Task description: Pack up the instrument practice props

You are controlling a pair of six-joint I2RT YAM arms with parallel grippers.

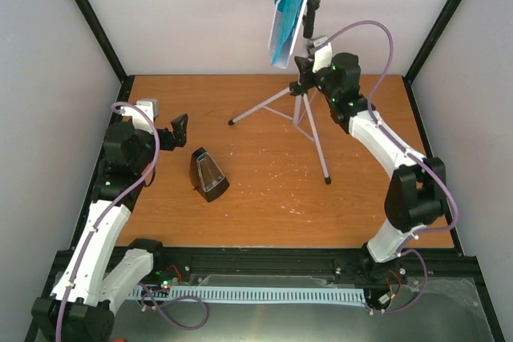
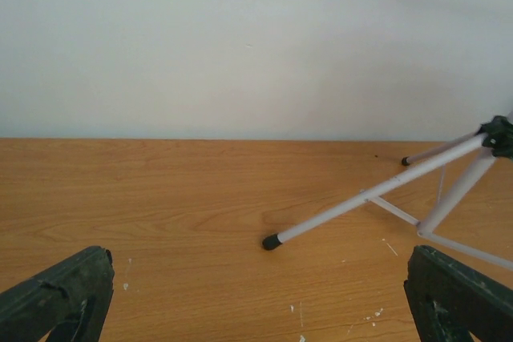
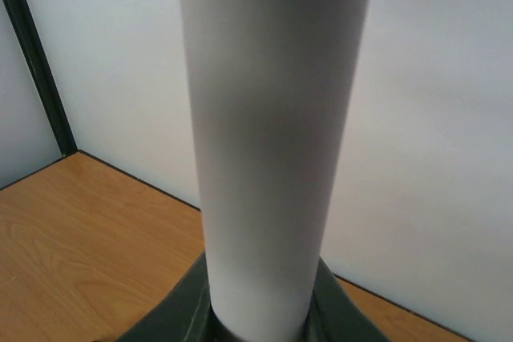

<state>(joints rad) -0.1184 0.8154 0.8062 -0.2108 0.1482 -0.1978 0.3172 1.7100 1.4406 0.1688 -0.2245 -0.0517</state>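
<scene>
Woodgrain tabletop [image 1: 264, 206], boxed by white walls [image 1: 200, 14], holds the grey tripod music stand [image 1: 317, 138] at 1 o'clock bearing cyan sheet-music pages [image 1: 288, 6] and the black metronome [image 1: 208, 175] at 9 o'clock, open wood between; left gripper [image 1: 178, 130] gapes wide, empty, right gripper [image 1: 309, 78] sits at the stand's pole, jaws closed on it.

**A:** Top of the overhead view: the sheet-music pages [image 1: 290, 6] run off the upper edge, their notes too small to read.

**B:** And the right tool [image 1: 308, 78] is lost against the music stand [image 1: 264, 108]. Can't tell its fingers apart!

**A:** Right wrist view: a blurred pole between the dark fingers, cut top and bottom.

**B:** Left wrist view: stand legs exit at the right edge, and the left tool [image 2: 260, 286] has its fingers [image 2: 60, 298] clipped at the bottom corners.
</scene>
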